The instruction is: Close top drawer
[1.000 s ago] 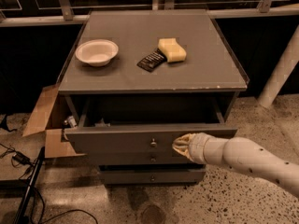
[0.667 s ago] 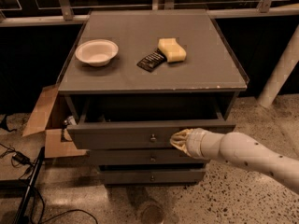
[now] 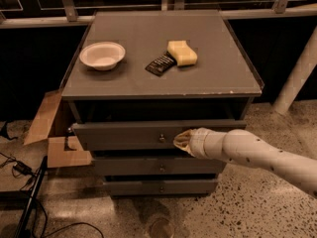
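Observation:
The top drawer (image 3: 124, 134) is a wide grey front panel with a small round metal knob (image 3: 161, 138) at its centre. It stands slightly out from the grey cabinet (image 3: 163, 83), with a dark gap above it. My gripper (image 3: 181, 140) comes in from the lower right on a white arm (image 3: 252, 154). Its tip rests against the drawer front just right of the knob.
On the cabinet top lie a white bowl (image 3: 102, 55), a dark packet (image 3: 160, 64) and a yellow sponge (image 3: 182, 53). Two lower drawers (image 3: 161, 167) sit below. An open cardboard box (image 3: 52, 133) stands at the left, cables (image 3: 20, 170) on the floor, a white post (image 3: 297, 78) at right.
The top drawer has slid inward toward the cabinet. My gripper has moved left along with it, staying pressed on the front near the knob.

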Robot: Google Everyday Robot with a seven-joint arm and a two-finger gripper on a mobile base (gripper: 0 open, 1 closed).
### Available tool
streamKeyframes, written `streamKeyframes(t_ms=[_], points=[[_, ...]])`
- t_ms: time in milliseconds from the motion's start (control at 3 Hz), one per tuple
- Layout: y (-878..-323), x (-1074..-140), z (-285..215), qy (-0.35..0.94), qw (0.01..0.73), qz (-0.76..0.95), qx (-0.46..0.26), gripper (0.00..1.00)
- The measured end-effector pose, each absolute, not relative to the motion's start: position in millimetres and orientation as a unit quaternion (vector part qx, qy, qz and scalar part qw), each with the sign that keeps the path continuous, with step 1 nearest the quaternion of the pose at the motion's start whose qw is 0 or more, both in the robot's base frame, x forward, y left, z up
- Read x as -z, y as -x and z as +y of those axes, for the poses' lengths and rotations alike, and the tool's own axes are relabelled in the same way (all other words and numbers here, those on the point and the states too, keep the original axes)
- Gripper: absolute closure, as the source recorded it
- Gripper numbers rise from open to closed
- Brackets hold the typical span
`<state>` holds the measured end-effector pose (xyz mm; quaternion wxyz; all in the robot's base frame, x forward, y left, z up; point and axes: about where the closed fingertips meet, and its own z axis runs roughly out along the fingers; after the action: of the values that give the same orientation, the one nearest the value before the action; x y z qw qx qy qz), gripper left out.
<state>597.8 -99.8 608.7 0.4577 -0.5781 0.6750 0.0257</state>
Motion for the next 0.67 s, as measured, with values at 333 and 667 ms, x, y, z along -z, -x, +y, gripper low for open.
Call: streamKeyframes(t_ms=[333, 667], points=[[-609.2, -606.0, -92.0, 0.584, 0.454, 0.672, -0.029, 1.00], [-603.7, -608.9, -93.5, 0.604, 0.429, 0.670, -0.040, 1.00]])
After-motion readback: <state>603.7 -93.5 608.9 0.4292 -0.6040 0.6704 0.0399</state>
